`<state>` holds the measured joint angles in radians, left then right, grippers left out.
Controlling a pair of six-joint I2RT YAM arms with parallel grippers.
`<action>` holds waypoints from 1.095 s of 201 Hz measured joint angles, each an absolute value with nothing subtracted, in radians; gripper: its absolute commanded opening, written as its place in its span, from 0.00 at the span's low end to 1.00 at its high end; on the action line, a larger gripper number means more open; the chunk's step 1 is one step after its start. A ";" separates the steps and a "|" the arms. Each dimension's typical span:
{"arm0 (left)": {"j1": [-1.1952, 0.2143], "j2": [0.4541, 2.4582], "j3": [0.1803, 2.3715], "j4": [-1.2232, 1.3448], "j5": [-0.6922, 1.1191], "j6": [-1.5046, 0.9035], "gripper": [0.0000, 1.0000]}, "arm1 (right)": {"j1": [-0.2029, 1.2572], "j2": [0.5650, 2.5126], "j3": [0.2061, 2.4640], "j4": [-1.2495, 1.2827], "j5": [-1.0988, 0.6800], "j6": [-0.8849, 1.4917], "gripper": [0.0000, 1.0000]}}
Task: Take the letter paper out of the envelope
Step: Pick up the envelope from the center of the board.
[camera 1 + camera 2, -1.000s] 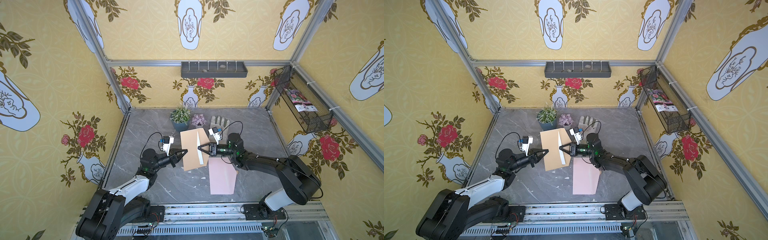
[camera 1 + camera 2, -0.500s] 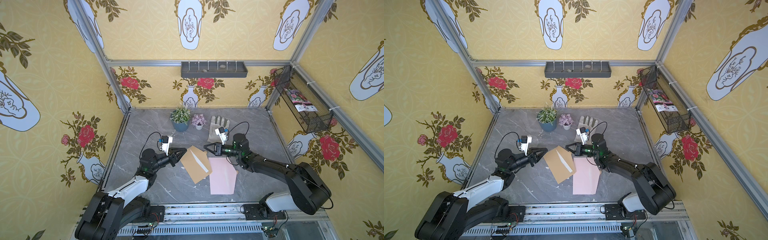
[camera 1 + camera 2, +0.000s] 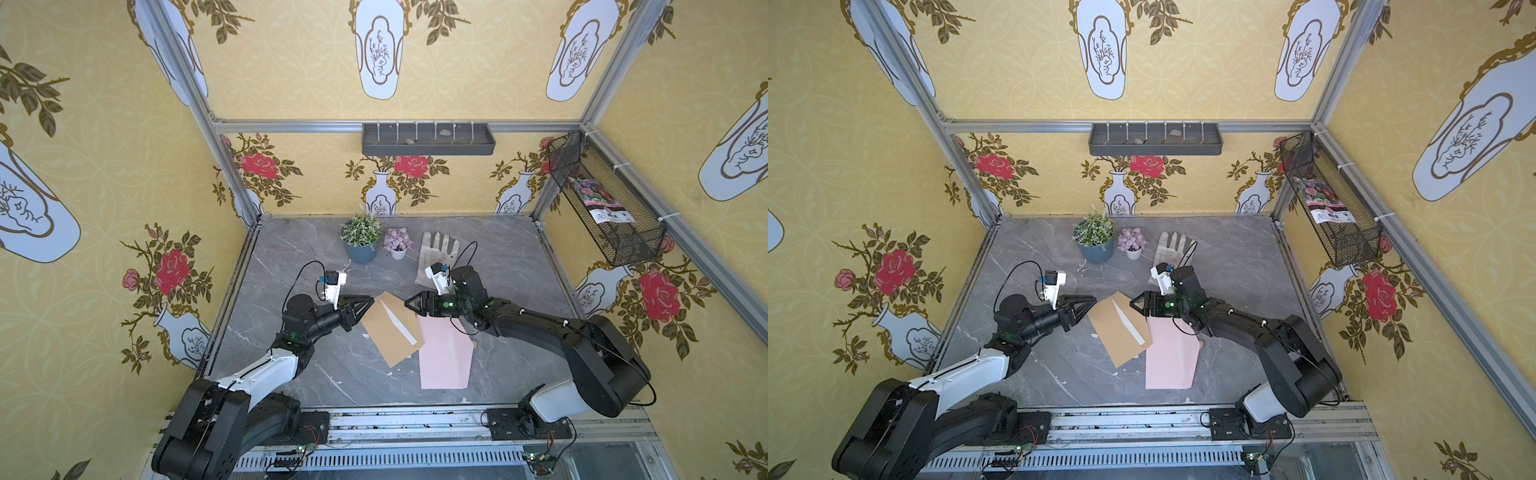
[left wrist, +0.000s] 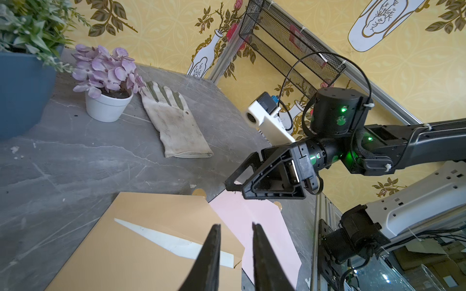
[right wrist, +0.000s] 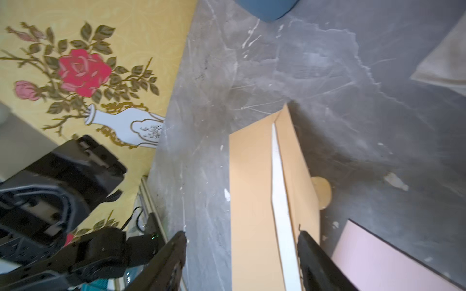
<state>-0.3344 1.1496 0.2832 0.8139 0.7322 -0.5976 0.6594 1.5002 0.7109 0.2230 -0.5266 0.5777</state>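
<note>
The tan envelope (image 3: 388, 332) (image 3: 1117, 332) lies flat on the grey table, with a strip of the white letter paper inside showing along its flap. A pink envelope lies flat beside it, with one corner tucked under the tan envelope's edge. My left gripper (image 3: 371, 301) (image 4: 235, 225) hovers at the envelope's left corner; its jaws stand a little apart with nothing between them. My right gripper (image 3: 409, 304) (image 5: 242, 233) hovers over the envelope's far right edge, open wide and empty; the left wrist view also shows this right gripper (image 4: 234, 187).
At the back of the table stand a blue pot with a green plant (image 3: 360, 243), a small white pot of purple flowers (image 3: 398, 245) and a dirty white glove (image 3: 436, 257). A wire basket (image 3: 602, 199) hangs on the right wall and a grey shelf (image 3: 428, 139) on the back wall.
A second ago both grippers held the envelope up between them. It has dropped flat onto the table, and both grippers have opened and drawn slightly apart.
</note>
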 measured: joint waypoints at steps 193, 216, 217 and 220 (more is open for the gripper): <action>-0.334 1.113 0.285 0.767 0.714 -0.583 0.27 | 0.698 1.727 0.793 0.284 -0.537 0.599 0.00; -0.334 1.109 0.285 0.761 0.707 -0.583 0.45 | 0.694 1.640 0.788 0.285 -0.540 0.603 0.00; -0.334 1.108 0.285 0.761 0.707 -0.583 0.46 | 0.694 1.636 0.788 0.285 -0.540 0.603 0.00; -0.334 1.108 0.285 0.761 0.706 -0.582 0.51 | 0.694 1.624 0.788 0.285 -0.539 0.601 0.00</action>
